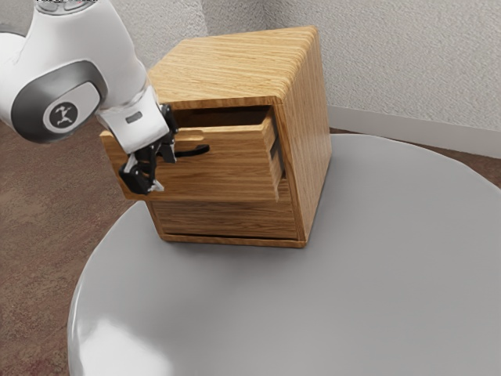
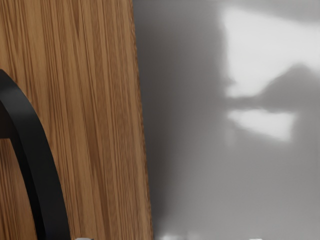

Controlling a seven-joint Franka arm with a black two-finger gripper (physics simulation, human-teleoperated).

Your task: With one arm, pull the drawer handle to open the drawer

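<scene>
Drawer (image 1: pixel 227 168) partly out; gripper (image 1: pixel 153 163) at the black handle (image 1: pixel 194 149), grasp state indeterminable. Best pulled straight along the drawer's travel, avoiding sideways drag that jams.

The cabinet (image 1: pixel 235 66) stands on the table (image 1: pixel 352 274), upper drawer (image 1: pixel 227 168) protruding.

One black two-finger pincer (image 1: pixel 156 163) on one white robot arm (image 1: pixel 70 70). One black curved handle (image 1: pixel 192 150) right at the pincer. Two light-brown wooden drawers: the upper drawer (image 1: pixel 227 168) beside the pincer, the lower drawer (image 1: pixel 227 218) below it. One square oak-brown wooden cabinet (image 1: pixel 297 102). One round grey table (image 1: pixel 352 298) underneath.
</scene>
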